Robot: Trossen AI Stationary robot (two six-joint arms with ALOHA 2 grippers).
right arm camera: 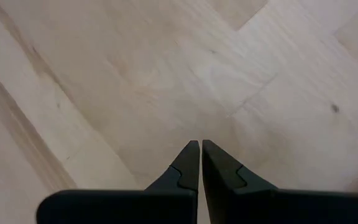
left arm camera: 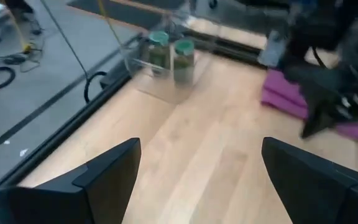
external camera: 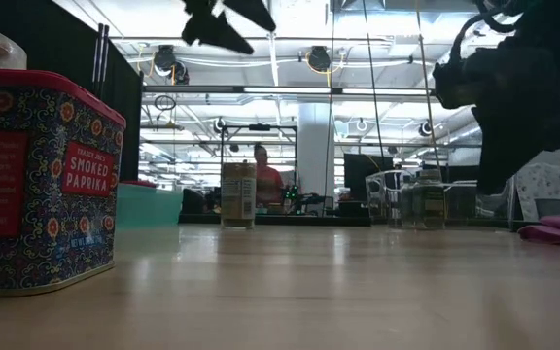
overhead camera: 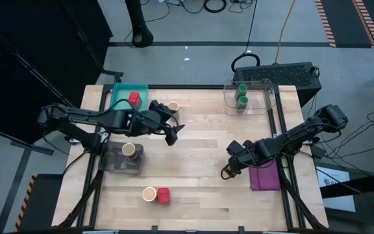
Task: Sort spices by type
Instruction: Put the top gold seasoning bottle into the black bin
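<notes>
In the high view, two green-lidded jars [overhead camera: 242, 95] stand in a clear bin at the far right. One red block [overhead camera: 134, 98] lies in the teal tray. Beside that tray a tan cylinder [overhead camera: 173, 106] stands on the table. Another tan cylinder [overhead camera: 130, 151] sits in a clear bin at the left. A third tan cylinder [overhead camera: 149, 194] and a red block [overhead camera: 163, 195] stand together near the near edge. My left gripper [overhead camera: 172, 133] hovers open over the table's middle, holding nothing. My right gripper [right arm camera: 199, 144] is shut and empty above bare wood, next to the purple cloth [overhead camera: 265, 175].
The low view puts the red paprika tin [external camera: 37, 185] close to the camera, the tan jar [external camera: 238, 194] farther back and the green jars' bin [external camera: 421, 204] to the right. Bare wood [overhead camera: 200, 188] lies between the two arms. A person [external camera: 263, 180] sits beyond the table.
</notes>
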